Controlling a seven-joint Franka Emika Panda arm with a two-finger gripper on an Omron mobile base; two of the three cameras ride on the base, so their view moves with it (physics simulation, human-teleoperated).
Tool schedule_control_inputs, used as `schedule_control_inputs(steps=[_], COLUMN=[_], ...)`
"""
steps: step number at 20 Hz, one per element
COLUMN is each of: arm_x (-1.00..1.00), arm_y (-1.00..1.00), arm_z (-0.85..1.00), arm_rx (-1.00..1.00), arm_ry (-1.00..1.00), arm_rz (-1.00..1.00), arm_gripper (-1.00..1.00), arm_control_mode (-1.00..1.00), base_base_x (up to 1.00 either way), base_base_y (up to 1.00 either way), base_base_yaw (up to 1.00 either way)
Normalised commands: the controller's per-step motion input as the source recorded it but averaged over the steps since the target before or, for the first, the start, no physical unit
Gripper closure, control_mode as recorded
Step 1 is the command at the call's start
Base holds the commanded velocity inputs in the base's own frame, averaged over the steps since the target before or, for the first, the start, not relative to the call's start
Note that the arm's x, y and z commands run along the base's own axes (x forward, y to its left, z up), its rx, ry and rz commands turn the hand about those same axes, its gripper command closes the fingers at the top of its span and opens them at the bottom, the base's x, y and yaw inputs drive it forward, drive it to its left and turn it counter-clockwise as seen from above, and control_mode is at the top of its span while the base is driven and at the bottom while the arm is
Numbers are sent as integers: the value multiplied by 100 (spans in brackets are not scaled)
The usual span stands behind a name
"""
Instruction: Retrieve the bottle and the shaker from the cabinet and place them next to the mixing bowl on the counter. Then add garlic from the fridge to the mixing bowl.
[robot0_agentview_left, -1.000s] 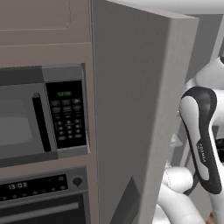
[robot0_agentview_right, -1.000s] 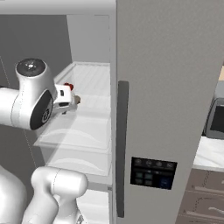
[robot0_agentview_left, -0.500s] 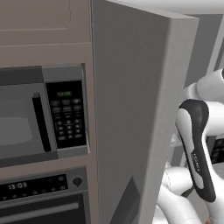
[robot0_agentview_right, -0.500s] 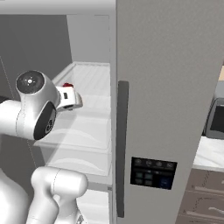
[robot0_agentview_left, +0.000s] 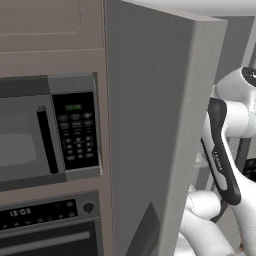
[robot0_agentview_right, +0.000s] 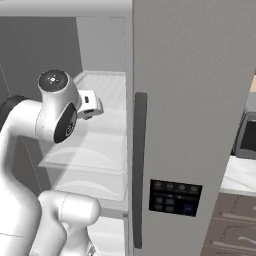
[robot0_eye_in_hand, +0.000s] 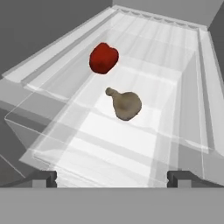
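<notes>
the garlic (robot0_eye_in_hand: 125, 104) lies on the glass fridge shelf (robot0_eye_in_hand: 105, 144), ahead of the gripper (robot0_eye_in_hand: 112, 178) and roughly centred between the spread, empty fingers (robot0_eye_in_hand: 43, 178); its stem points toward the red pepper (robot0_eye_in_hand: 103, 57) beyond; approach runs straight forward.

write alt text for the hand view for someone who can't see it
A beige garlic bulb lies on a clear glass fridge shelf, with a red pepper-like vegetable just beyond it, the two apart. The gripper looks down at them from above, its two dark fingers spread wide and holding nothing.
</notes>
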Motion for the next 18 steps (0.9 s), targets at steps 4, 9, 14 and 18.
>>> schedule_control_inputs(steps=[4,9,14,18], arm_x=[62,58,41,43], arm_y=[0,0,0,0], arm_z=[-1,-8,-31,-38], arm_rx=[0,0,0,0], arm_ry=[0,0,0,0], arm_rz=[0,0,0,0], arm_gripper=[-100,-100,-100,-100], arm_control_mode=[-100,-100,-100,-100], base_base_x=[0,0,0,0], base_base_y=[0,0,0,0], base_base_yaw=[0,0,0,0])
